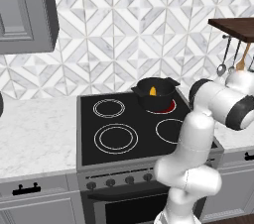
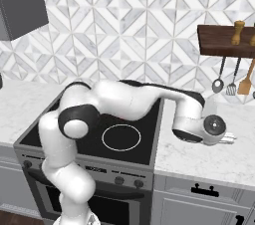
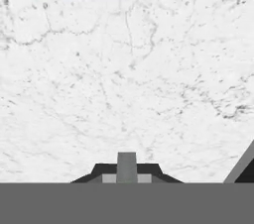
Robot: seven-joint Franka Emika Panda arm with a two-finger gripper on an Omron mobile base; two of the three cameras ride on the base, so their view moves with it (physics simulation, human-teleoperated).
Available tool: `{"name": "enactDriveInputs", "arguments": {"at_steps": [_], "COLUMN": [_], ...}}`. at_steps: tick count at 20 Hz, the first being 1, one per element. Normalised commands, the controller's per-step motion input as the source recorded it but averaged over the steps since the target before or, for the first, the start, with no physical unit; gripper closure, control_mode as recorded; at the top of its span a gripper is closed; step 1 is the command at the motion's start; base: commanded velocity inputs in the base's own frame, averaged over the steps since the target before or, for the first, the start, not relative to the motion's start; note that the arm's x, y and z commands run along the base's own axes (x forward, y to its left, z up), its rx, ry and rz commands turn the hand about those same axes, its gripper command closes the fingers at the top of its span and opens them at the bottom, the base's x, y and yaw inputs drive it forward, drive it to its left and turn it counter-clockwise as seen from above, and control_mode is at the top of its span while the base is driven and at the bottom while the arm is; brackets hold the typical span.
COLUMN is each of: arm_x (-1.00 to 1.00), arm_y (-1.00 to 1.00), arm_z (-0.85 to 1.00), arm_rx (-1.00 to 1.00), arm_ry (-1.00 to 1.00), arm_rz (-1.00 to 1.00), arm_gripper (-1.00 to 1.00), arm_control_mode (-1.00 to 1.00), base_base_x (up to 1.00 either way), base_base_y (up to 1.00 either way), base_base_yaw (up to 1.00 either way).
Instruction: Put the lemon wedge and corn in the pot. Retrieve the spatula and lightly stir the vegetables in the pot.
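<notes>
Pincer (image 3: 126,168) shut on nothing over bare worktop (image 3: 124,79); risks missing the hanging spatula (image 2: 231,88), pot (image 1: 155,90) unstirred.

Surface (image 3: 129,69) white marble, grey-veined, smooth, polished. Stove top (image 1: 124,134) glossy black glass. Pot (image 1: 155,91) matt black. Shelf (image 2: 224,40) dark wood. Hanging ladle (image 2: 217,85) shiny steel. Backsplash (image 1: 124,34) marble tile, smooth. Arm (image 2: 129,102) glossy white plastic.

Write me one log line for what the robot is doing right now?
phase: spatula retrieval | gripper: shut, low over white counter right of stove | pot: on back burner, yellow piece inside | utensils: hanging
</notes>
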Motion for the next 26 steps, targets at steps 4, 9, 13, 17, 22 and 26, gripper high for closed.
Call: {"name": "enactDriveInputs", "arguments": {"at_steps": [4, 9, 13, 17, 22, 26], "arm_x": [-0.33, -0.17, -0.05, -0.01, 0.09, 0.42], "arm_y": [0.73, 0.83, 0.9, 0.77, 0.81, 0.81], "arm_z": [0.77, 0.86, 0.89, 0.87, 0.63, 0.47], "arm_rx": [-0.32, -0.39, -0.41, -0.44, -0.52, -0.59], "arm_ry": [0.02, 0.0, 0.0, -0.02, 0.0, 0.0], "arm_rz": [0.4, 0.4, 0.38, 0.33, 0.23, 0.16], "arm_gripper": [1.0, 1.0, 1.0, 1.0, 1.0, 1.0], "arm_control_mode": [-1.0, -1.0, -1.0, -1.0, -1.0, -1.0], "base_base_x": [0.0, 0.0, 0.0, 0.0, 0.0, 0.0], "base_base_y": [0.0, 0.0, 0.0, 0.0, 0.0, 0.0], "base_base_yaw": [0.0, 0.0, 0.0, 0.0, 0.0, 0.0]}}
